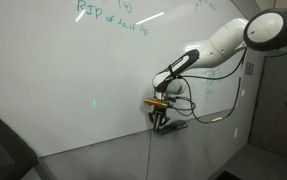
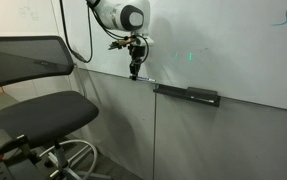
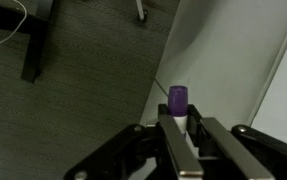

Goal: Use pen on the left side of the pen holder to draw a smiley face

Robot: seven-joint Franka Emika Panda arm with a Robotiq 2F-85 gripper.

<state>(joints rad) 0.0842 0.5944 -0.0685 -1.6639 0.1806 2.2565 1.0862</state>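
The jaws point(image 3: 183, 120) are drawn close on the pen point(image 3: 178, 98), whose purple cap sticks out past the fingertips point(image 3: 169, 125), hard by the lower edge of the whiteboard point(image 1: 63, 80). In an exterior view the pen holder point(image 2: 188, 94) lies along that same edge, right beside the jaws and the pen. What it holds is too small to tell.
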